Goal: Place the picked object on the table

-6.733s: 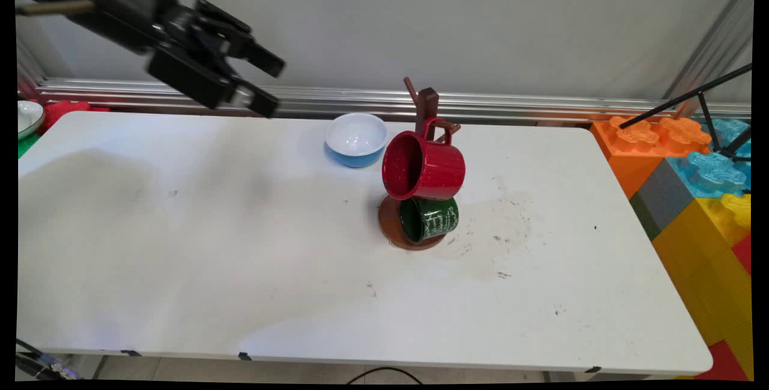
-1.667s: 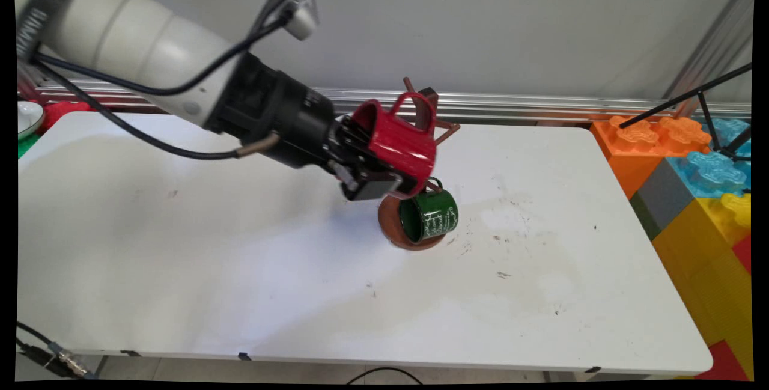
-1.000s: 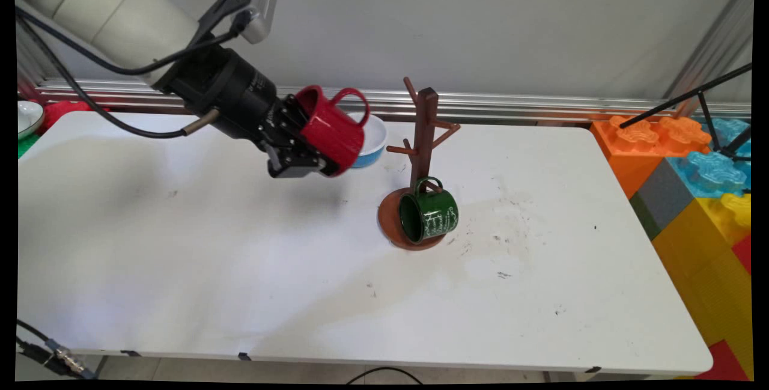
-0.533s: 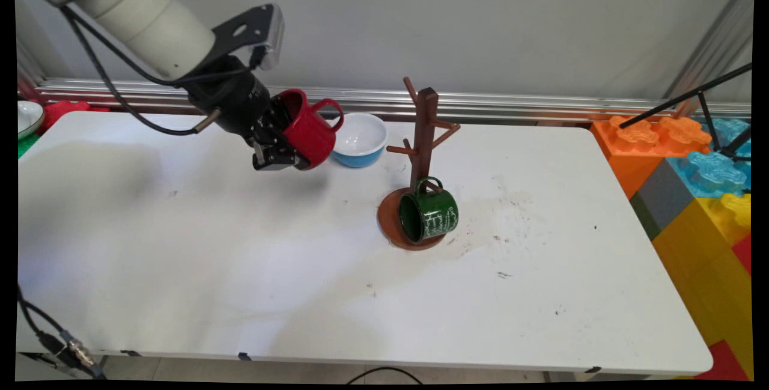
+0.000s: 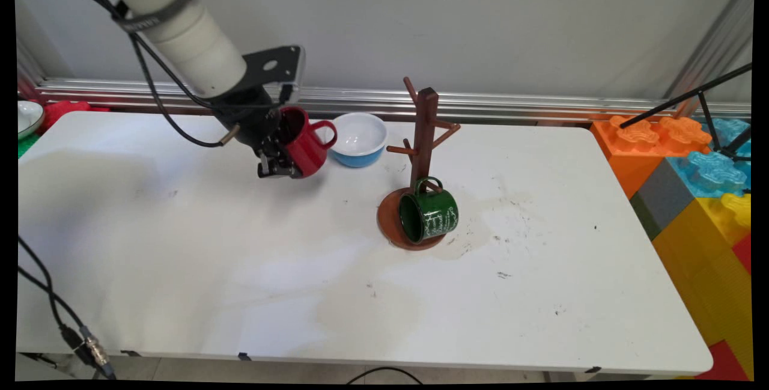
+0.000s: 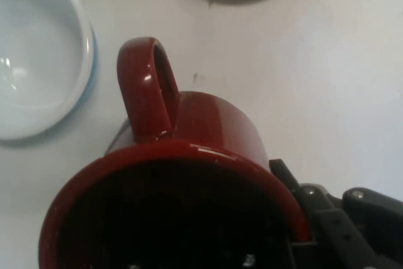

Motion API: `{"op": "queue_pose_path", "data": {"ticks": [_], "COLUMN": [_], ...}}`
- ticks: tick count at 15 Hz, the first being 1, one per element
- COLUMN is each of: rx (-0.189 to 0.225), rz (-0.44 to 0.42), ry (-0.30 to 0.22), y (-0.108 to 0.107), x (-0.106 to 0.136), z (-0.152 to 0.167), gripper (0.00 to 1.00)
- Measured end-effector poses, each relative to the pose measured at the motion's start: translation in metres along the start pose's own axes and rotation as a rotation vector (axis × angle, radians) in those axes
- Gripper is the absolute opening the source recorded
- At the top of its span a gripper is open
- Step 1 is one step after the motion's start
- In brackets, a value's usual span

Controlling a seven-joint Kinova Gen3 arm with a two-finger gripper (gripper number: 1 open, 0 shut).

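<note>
My gripper (image 5: pixel 281 158) is shut on the rim of a red mug (image 5: pixel 303 145), held tilted just above the table, left of the blue bowl (image 5: pixel 358 139). The mug's handle points toward the bowl. In the hand view the red mug (image 6: pixel 189 187) fills the lower frame, its handle up, with the bowl (image 6: pixel 38 48) at upper left. A brown mug tree (image 5: pixel 423 137) stands mid-table with a green mug (image 5: pixel 429 217) hanging from a low peg over its round base (image 5: pixel 387 222).
Large coloured toy blocks (image 5: pixel 691 185) stack beside the table's right end. A white dish (image 5: pixel 27 116) and a red item sit at the far left. A black tripod leg (image 5: pixel 685 98) crosses the upper right. Cables hang at the left front corner.
The gripper took the red mug off the tree's upper peg, carried it left past the bowl and lowered it toward the table while turning it more upright.
</note>
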Motion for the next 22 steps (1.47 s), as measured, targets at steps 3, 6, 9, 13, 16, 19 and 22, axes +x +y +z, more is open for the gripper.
{"op": "queue_pose_path", "data": {"ticks": [3, 6, 9, 13, 16, 19, 22], "rx": [-0.010, -0.021, -0.025, -0.032, -0.037, -0.043, -0.050], "rz": [0.007, 0.012, 0.014, 0.008, 0.003, 0.000, -0.004], "ry": [-0.035, -0.066, -0.089, -0.110, -0.119, -0.124, -0.128], "y": [-0.007, -0.016, -0.025, -0.032, -0.034, -0.037, -0.038], "x": [0.003, 0.006, 0.008, 0.009, 0.009, 0.010, 0.010], "z": [0.019, 0.041, 0.062, 0.081, 0.091, 0.102, 0.110], "gripper": [0.00, 0.00, 0.00, 0.00, 0.00, 0.00, 0.00]}}
